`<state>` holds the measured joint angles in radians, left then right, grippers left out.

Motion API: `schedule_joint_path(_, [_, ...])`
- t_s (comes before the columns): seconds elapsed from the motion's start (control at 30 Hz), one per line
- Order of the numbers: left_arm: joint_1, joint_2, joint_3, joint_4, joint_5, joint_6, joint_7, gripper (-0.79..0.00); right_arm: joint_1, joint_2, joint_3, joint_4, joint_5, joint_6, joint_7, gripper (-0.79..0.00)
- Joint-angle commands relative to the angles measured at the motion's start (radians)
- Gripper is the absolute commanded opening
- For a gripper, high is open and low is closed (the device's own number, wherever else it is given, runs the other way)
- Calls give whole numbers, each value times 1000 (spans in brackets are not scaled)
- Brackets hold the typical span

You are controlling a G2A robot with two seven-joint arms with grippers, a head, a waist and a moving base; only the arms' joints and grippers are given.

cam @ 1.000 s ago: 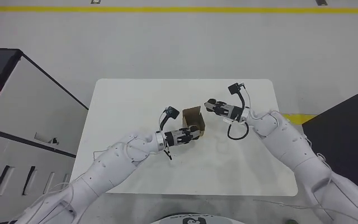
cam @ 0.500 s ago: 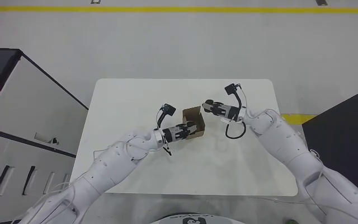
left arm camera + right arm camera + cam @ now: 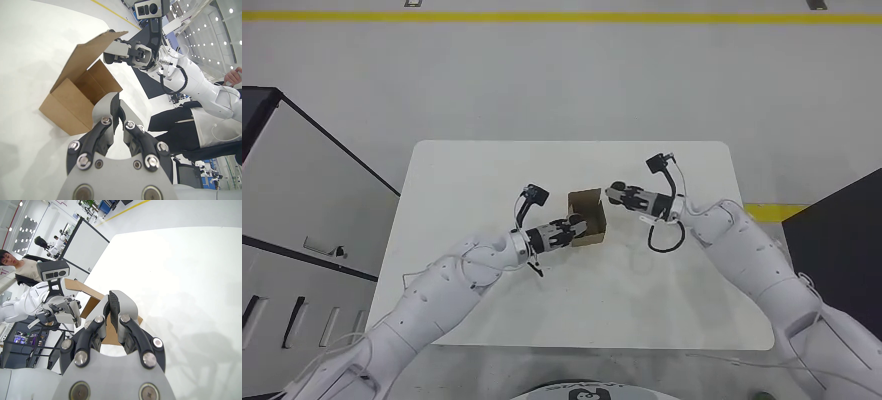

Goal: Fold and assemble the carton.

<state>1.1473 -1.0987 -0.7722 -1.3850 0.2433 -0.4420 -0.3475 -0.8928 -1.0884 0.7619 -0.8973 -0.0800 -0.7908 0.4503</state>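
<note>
The right end effector (image 3: 112,300) is beside the carton (image 3: 89,306).

Clearance entry: carton (image 3: 587,216) mid-table (image 3: 472,170), open-topped, one flap raised.
Left gripper (image 3: 575,231) and right gripper (image 3: 611,190) flank it closely; broad tabletop gives passage on its far and near sides.

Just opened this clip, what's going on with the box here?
A two-armed robot is working on a small brown carton on a white table. The carton stands with its top open and one flap raised. The left gripper is shut at the carton's near corner; whether it pinches the wall is unclear. The right gripper, also shut, is on the opposite side by the raised flap. The top is not closed yet.
</note>
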Motion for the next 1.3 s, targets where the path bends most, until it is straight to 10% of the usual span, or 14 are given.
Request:
schedule_joint_path(0.0, [9,2,-10,-19,3,0,-10,-785,-11,5,12,-11,-3,1,7,-785])
schedule_joint_path(0.47, [97,27,-132,-113,47,-25,50,-785,-119,56,122,-138,11,21,97,-785])
schedule_joint_path(1.27, [-52,-73,4,138,32,-53,107,-785,-186,69,186,-205,-7,63,128,-785])
